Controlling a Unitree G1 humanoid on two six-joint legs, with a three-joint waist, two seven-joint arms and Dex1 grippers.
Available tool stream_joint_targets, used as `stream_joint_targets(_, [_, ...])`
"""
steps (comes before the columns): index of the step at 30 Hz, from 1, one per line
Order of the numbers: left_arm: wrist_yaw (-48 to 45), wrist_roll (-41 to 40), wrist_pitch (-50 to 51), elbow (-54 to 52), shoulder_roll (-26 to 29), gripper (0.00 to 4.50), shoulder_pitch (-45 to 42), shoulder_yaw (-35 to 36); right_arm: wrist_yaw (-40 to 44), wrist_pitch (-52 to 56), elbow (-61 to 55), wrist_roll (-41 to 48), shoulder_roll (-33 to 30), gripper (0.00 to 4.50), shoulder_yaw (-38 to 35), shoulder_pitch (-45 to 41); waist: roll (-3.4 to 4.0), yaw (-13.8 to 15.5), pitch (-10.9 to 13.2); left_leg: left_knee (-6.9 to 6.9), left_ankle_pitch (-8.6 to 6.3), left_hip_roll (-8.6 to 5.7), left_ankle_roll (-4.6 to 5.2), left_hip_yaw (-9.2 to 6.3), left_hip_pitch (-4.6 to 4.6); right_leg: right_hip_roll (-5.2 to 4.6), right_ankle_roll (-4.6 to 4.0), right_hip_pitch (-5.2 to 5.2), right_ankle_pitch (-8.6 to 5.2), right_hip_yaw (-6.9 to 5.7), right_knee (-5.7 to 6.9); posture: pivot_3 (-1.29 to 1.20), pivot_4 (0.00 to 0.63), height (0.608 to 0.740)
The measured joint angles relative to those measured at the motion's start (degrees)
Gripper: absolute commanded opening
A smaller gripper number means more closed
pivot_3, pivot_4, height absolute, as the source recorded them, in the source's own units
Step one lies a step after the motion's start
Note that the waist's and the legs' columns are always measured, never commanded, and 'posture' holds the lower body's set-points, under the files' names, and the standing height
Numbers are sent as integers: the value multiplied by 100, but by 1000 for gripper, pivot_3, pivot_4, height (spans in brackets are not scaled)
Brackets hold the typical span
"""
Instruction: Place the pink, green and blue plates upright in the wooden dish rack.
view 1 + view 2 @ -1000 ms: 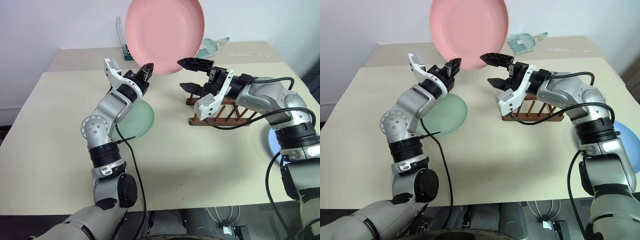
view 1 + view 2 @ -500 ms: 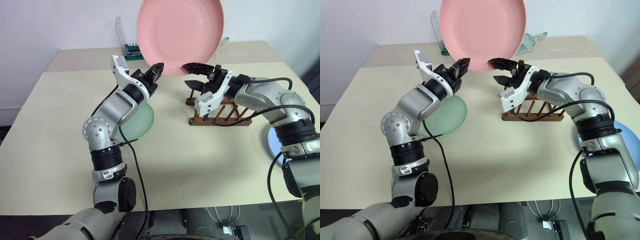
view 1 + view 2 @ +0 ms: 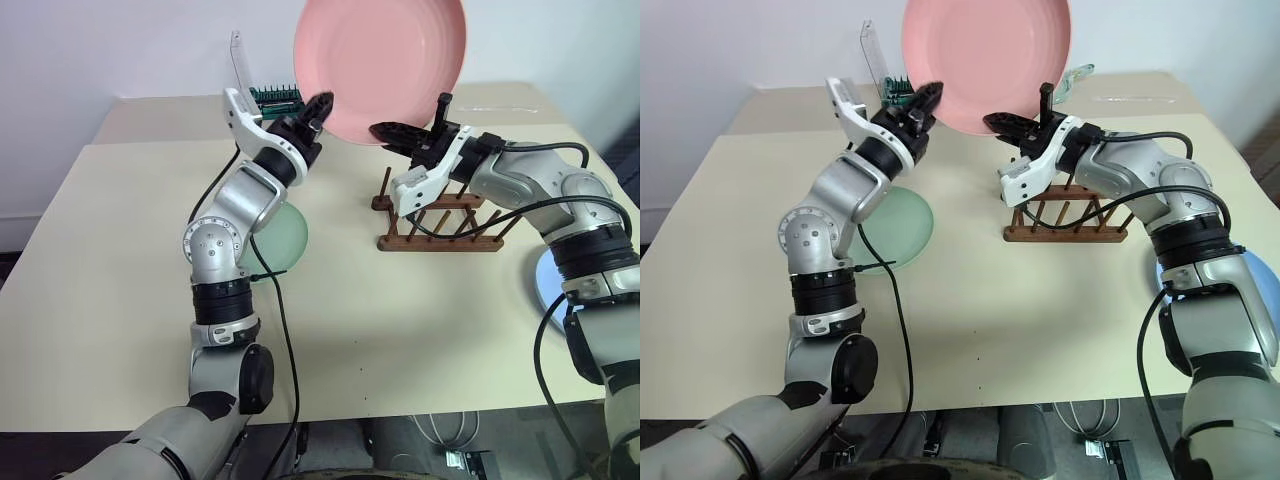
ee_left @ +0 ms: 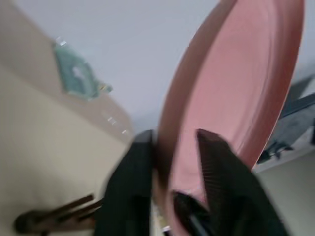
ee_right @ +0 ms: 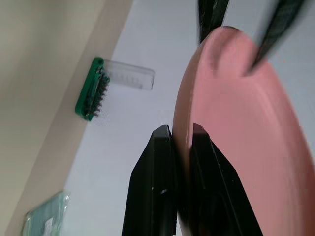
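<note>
Both arms reach up — right gripper (image 5: pixel 182 147) pinching the pink plate (image 3: pixel 385 60), left gripper (image 4: pixel 172 147) loosely spread around its rim.

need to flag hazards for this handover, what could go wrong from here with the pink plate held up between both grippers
1. The right gripper pinches only the rim of the round salmon pink plate, so the plate could pivot or slip as the left gripper lets go.
2. The left fingers straddle the rim and could snag it while withdrawing.
3. The dark wooden peg rack stands right below; a drop could hit it.
</note>
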Motion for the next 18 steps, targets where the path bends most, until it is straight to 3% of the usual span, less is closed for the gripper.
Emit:
stream_joint_targets(2, [-83, -193, 32, -10, 24, 4245, 0, 31, -37, 26, 137, -93, -74, 0, 24, 0, 0, 7, 0, -1, 0, 11, 0, 1, -6, 11, -3, 0, 16, 0, -21, 0, 150, 740])
stream_joint_targets(3, [-98, -309, 53, -28, 24, 4426, 0, 40, -67, 55, 186, -129, -105, 0, 25, -3, 0, 8, 0, -1, 0, 15, 0, 3, -10, 14, -4, 0, 22, 0, -28, 0, 150, 740])
stream_joint_targets(7, [-459, -1024, 640, -327, 500, 4426, 206, -50, -212, 240, 464, -264, -159, 0, 104, -219, 1, -32, 1, -4, 0, 25, 0, 14, -12, 23, -6, -5, 31, 8, -37, 0, 150, 740])
stream_joint_targets(10, [-1776, -814, 1412, -889, 1899, 4426, 540, -695, -246, 327, 645, 28, -190, 0, -29, -384, 3, -124, 1, -12, 1, 36, -1, 17, -15, 35, -13, -12, 34, 9, -37, 0, 150, 740])
stream_joint_targets(14, [-3338, -446, 1710, -933, 2920, 4426, 548, -978, 476, 391, 829, 1693, -123, 0, -616, -442, 5, -140, 1, -11, 0, 39, 0, 18, -14, 37, -20, -4, 43, 8, -51, 0, 150, 740])
stream_joint_targets(16, [-4194, 169, 1526, -855, 3483, 4426, 479, -1251, 1259, 855, 770, 3127, 152, 0, -1123, -517, 6, -163, 2, -12, 0, 46, 0, 19, -13, 43, -25, -2, 46, 8, -54, 0, 150, 740])
stream_joint_targets(18, [-5022, 791, 1203, -717, 3893, 4426, 406, -1485, 2095, 2057, 363, 4964, 506, 0, -1883, -547, 8, -162, 1, -14, -1, 52, 1, 15, -13, 45, -28, -2, 48, 5, -55, 0, 150, 740])
